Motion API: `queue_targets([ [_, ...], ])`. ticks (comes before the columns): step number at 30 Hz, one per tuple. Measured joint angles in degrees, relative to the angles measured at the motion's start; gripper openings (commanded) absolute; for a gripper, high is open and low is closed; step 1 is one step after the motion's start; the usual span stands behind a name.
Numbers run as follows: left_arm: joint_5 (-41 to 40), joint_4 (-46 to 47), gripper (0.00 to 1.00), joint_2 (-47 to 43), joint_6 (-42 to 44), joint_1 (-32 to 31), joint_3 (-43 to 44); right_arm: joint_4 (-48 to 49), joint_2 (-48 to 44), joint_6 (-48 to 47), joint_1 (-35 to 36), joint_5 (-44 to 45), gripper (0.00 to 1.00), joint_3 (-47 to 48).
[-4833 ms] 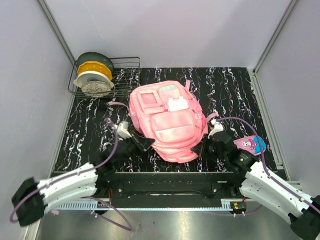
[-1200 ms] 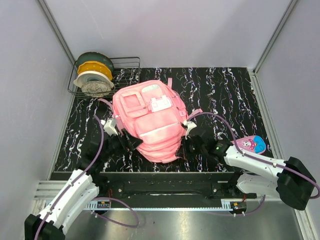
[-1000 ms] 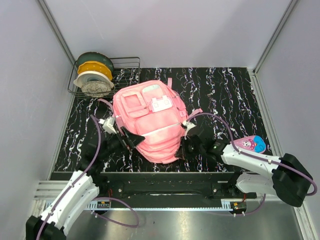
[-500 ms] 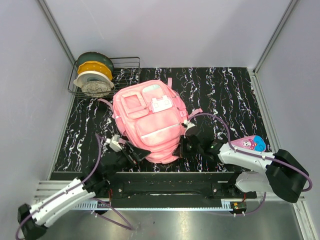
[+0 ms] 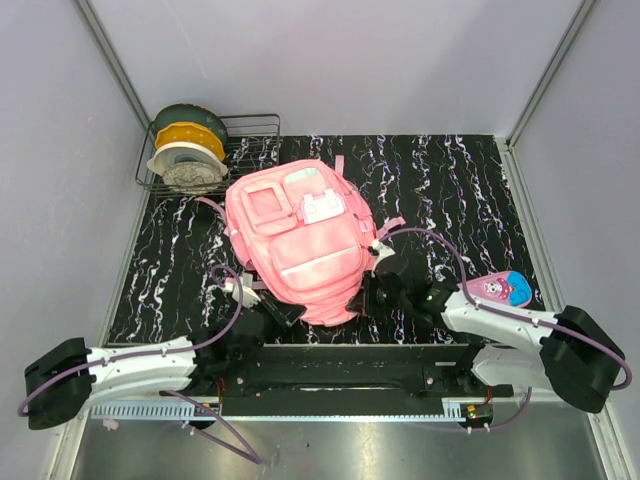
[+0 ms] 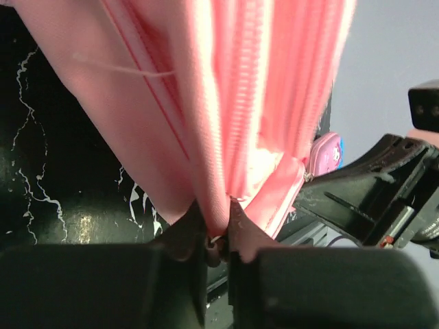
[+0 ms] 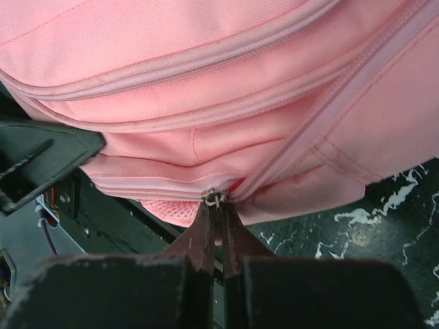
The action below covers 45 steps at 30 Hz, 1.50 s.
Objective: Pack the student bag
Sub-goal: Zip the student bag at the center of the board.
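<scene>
The student bag (image 5: 295, 240), a large pink backpack, lies front-up on the black marbled table (image 5: 450, 180). My left gripper (image 5: 285, 312) is at the bag's near left corner. In the left wrist view it (image 6: 218, 223) is shut on a fold of pink fabric (image 6: 206, 137) beside a zipper line. My right gripper (image 5: 362, 295) sits at the bag's near right corner. In the right wrist view it (image 7: 218, 209) is shut on the metal zipper pull (image 7: 215, 198), where two zipper tracks meet and a small gap shows red inside.
A pink-purple cartoon pencil case (image 5: 503, 289) lies right of the bag, beside the right arm, and shows in the left wrist view (image 6: 325, 152). A wire rack (image 5: 255, 125) with stacked plates and bowls stands at the back left. Grey walls enclose the table.
My left arm swung down from the bag's left side to its near edge, and its jaws closed on the fabric. The right gripper stayed on the zipper pull. The bag shifted to the left.
</scene>
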Motion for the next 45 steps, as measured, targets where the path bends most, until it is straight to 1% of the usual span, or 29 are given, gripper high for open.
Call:
queue_targets([
  [3, -0.72, 1.77, 0.0, 0.74, 0.5, 0.24, -0.7, 0.2, -2.01, -0.87, 0.02, -0.48, 0.0, -0.68],
  [4, -0.63, 1.64, 0.0, 0.04, 0.46, 0.5, -0.74, 0.11, -2.62, -1.38, 0.02, -0.61, 0.0, -0.68],
  [6, 0.13, -0.66, 0.0, -4.2, 0.5, 1.62, -0.74, -0.9, -4.09, -2.95, 0.02, -1.18, 0.0, -0.59],
  [8, 0.96, -5.57, 0.0, -12.48, 1.07, 3.34, -0.74, -3.02, -4.76, -4.31, 0.09, -2.38, 0.0, 0.66],
  [12, 1.9, -20.74, 0.0, -33.14, 4.96, 7.45, -0.81, -6.8, -4.66, -6.78, 0.57, -4.7, 0.0, 5.44],
  [13, 2.23, -23.06, 0.0, -36.96, 6.14, 8.44, -0.48, -7.41, -4.68, -6.95, 0.63, -4.79, 0.0, 6.1],
  [15, 2.43, -28.61, 0.0, -40.44, 7.61, 9.66, 1.51, -8.17, -4.74, -7.08, 0.68, -4.63, 0.0, 6.84],
  [18, 3.19, -36.02, 0.0, -41.2, 9.2, 10.08, 3.58, -10.29, -4.17, -7.87, 0.94, -3.82, 0.0, 8.0],
  [21, 3.41, -42.42, 0.0, -41.13, 10.91, 10.23, 5.99, -12.39, -1.49, -8.68, 1.07, -3.32, 0.0, 9.55],
  [23, 3.43, -45.2, 0.0, -39.32, 12.57, 10.47, 8.63, -12.92, 0.31, -8.98, 1.22, -3.52, 0.0, 10.05],
  [28, 3.52, -48.63, 0.0, -34.25, 16.5, 10.54, 14.14, -12.46, 1.33, -9.25, 1.16, -4.28, 0.0, 10.23],
  [33, 3.74, -49.51, 0.0, -32.79, 17.14, 10.58, 14.95, -12.31, 1.31, -9.25, 0.17, -5.73, 0.0, 10.29],
  [35, 4.15, -49.18, 0.14, -32.37, 17.73, 10.67, 15.04, -12.52, 1.11, -9.44, -0.44, -6.67, 0.0, 10.29],
  [36, 4.52, -48.76, 0.34, -31.85, 18.08, 10.73, 15.06, -12.7, 0.9, -9.68, -0.72, -7.23, 0.0, 10.29],
  [37, 4.92, -48.24, 0.46, -31.01, 18.53, 10.8, 15.1, -12.96, 0.52, -10.05, -1.05, -8.24, 0.0, 10.29],
  [38, 5.75, -47.56, 0.49, -29.57, 19.37, 10.91, 15.39, -13.44, 0.09, -10.38, -1.44, -9.09, 0.0, 10.27],
  [39, 6.1, -47.39, 0.56, -27.96, 20.61, 11.06, 15.78, -14.36, -0.59, -10.56, -2.08, -9.79, 0.0, 10.14],
  [41, 7.04, -45.9, 0.8, -22.99, 21.79, 11.56, 16.96, -16.17, -1.9, -9.62, -3.52, -12.72, 0.0, 10.03],
  [43, 7.74, -44.61, 0.88, -18.23, 22.25, 11.67, 18.56, -18.97, -2.86, -7.32, -4.39, -14.16, 0.0, 10.67],
  [45, 8.0, -44.92, 0.94, -15.28, 22.27, 11.74, 21.24, -22.77, -3.41, -4.9, -4.61, -14.12, 0.0, 12.46],
])
